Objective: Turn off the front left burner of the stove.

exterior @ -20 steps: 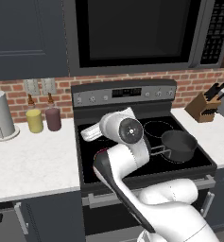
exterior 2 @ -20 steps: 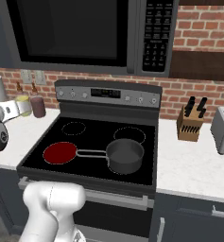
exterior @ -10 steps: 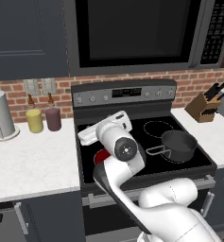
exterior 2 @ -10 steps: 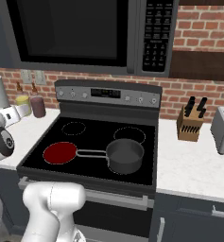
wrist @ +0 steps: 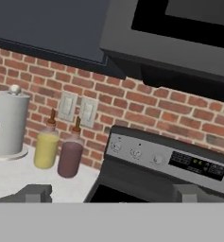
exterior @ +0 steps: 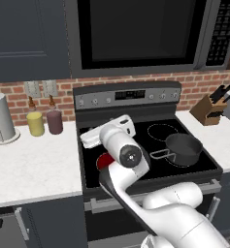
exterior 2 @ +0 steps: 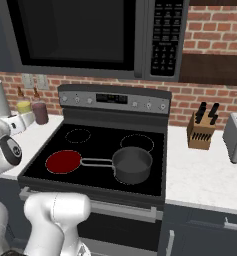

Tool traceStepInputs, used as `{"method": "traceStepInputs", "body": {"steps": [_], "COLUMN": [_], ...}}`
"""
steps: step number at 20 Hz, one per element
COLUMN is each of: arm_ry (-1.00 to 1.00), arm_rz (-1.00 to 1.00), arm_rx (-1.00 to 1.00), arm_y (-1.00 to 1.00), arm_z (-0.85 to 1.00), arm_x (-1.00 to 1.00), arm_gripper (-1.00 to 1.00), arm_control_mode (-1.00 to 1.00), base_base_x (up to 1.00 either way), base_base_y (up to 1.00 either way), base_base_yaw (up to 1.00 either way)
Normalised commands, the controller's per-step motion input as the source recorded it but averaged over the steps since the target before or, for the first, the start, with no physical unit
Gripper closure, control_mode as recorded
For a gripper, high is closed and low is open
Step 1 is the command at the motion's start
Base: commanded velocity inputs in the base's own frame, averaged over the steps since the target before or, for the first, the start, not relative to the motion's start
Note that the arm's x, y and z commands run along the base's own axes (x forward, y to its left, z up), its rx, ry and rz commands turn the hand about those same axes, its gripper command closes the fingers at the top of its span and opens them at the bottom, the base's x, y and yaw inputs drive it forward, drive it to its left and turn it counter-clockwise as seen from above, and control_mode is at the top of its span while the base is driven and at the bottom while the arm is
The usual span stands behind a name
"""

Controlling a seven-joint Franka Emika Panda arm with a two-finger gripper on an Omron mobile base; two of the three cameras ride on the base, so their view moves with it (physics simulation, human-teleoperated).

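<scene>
Front left burner (exterior 2: 63,162) glowing red at the stove (exterior 2: 155,155) top's front left corner, saucepan (exterior 2: 132,164) alongside. End effector (wrist: 111,194) raised off the glass, fingers set wide and empty, aimed toward the leftmost back-panel knob (wrist: 115,146), presumably its control.

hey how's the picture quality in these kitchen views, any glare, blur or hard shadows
Right base view: flat even light, sharp, the front left burner glowing solid red, no glare on the stove glass. Left base view: equally even, only soft shading under the saucepan. Hand view: slightly soft, tilted, dim beneath the microwave.
</scene>
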Motion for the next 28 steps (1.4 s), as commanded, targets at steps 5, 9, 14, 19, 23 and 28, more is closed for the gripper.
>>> {"method": "traceStepInputs", "body": {"steps": [5, 9, 14, 19, 23, 28], "arm_ry": [0.00, 0.00, 0.00, 0.00, 0.00, -0.04], "arm_rz": [0.00, 0.00, 0.00, 0.00, 0.00, 0.00], "arm_rx": [0.01, 0.00, 0.00, 0.00, 0.00, 0.01], "arm_y": [0.00, 0.00, 0.02, 0.03, 0.03, 0.12], "arm_z": [0.00, 0.00, -0.01, -0.06, -0.13, -0.19], "arm_x": [0.43, 0.45, 0.43, 0.45, 0.51, 0.54], "arm_gripper": [-1.00, -1.00, -1.00, -1.00, -1.00, -1.00], "arm_control_mode": [-1.00, -1.00, -1.00, -1.00, -1.00, -1.00], "base_base_x": [0.00, 0.00, 0.00, 0.00, 0.00, 0.00], "base_base_y": [0.00, 0.00, 0.00, 0.00, 0.00, 0.00], "base_base_yaw": [0.00, 0.00, 0.00, 0.00, 0.00, 0.00]}}
